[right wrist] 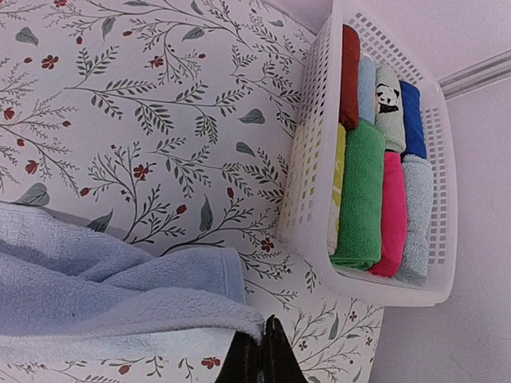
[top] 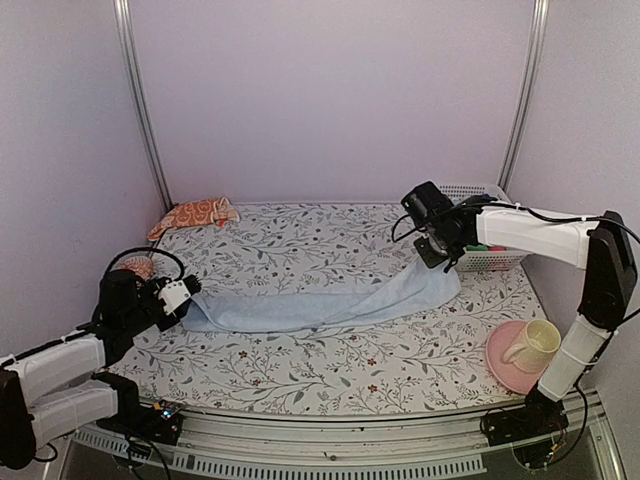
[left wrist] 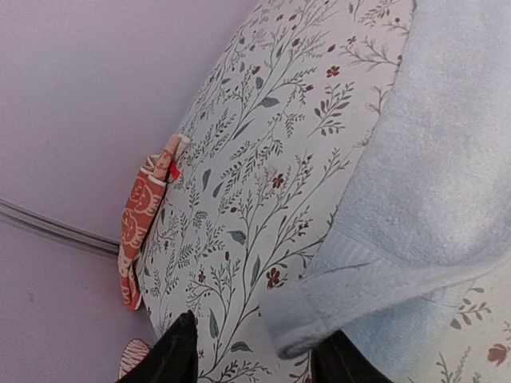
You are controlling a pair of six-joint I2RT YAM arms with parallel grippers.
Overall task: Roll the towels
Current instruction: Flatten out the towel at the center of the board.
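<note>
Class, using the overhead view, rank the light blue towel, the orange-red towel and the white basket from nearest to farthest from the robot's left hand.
1. The light blue towel: its end lies right at the left hand.
2. The orange-red towel: back left corner.
3. The white basket: far right, at the back.

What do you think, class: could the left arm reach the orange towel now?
Probably yes: the orange towel lies in the far left corner, only bare tablecloth between it and the left gripper.
</note>
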